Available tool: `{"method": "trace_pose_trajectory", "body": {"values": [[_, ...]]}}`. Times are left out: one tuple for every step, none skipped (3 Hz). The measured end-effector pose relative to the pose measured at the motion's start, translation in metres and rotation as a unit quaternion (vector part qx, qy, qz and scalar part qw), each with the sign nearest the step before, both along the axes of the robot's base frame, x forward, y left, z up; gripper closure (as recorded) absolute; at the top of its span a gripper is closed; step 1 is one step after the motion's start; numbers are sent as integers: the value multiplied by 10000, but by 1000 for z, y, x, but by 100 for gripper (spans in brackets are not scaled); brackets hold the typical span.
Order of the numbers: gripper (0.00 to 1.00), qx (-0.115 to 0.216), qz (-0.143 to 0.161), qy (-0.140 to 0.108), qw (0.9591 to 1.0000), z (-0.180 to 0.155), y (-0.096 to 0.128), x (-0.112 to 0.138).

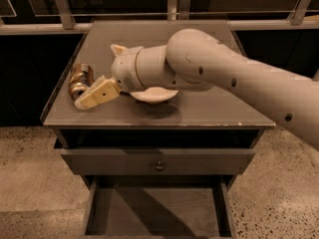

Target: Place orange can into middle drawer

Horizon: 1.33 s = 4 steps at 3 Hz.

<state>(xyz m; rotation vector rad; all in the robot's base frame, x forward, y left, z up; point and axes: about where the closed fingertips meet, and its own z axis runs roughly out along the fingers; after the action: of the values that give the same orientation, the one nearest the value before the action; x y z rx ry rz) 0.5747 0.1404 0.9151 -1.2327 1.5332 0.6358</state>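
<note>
Hovering just beside the orange can (79,79) on the tabletop (214,111) — the jaws.

No lettering can be read (not even on the orange can (79,79) beside the hand (87,96)).
</note>
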Motion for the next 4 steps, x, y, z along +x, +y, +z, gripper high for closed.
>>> {"method": "trace_pose_trajectory", "body": {"values": [[0, 116, 27, 33, 9999, -6, 13, 5], [0, 36, -131, 60, 9999, -11, 22, 8], [0, -125, -458, 100, 9988, -16, 24, 9], [0, -267, -648, 102, 9975, -22, 30, 11]]}}
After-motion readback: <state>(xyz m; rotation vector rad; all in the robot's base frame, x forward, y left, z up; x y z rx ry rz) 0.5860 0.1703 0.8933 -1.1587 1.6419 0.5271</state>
